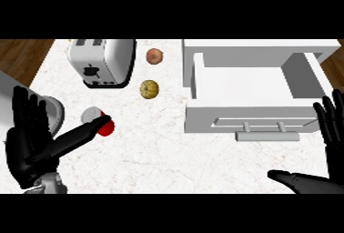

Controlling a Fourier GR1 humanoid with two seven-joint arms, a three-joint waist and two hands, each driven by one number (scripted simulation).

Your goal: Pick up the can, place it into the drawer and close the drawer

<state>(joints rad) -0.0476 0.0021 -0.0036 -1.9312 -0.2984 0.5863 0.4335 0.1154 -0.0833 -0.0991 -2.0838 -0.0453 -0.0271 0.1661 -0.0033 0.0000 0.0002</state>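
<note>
At the view's left edge the left hand (30,141) stands with its fingers straight and spread upward, holding nothing, while its thumb stretches out to the right and its tip overlaps the can (98,122). The can stands upright on the white marbled counter (168,154), grey top toward the upper left and red body toward the lower right, just below the toaster (102,61), which stands near the counter's far edge. To the right of the toaster sit a yellowish round item (149,89) and, farther back, a brownish round one (155,56), well apart from the can. Right of centre the white drawer (201,111) is pulled open, its bar handle (265,127) facing the near side. At the right edge the right hand (331,120) is open, fingers straight and upright, thumb reaching left along the lower edge, gripping nothing.
</note>
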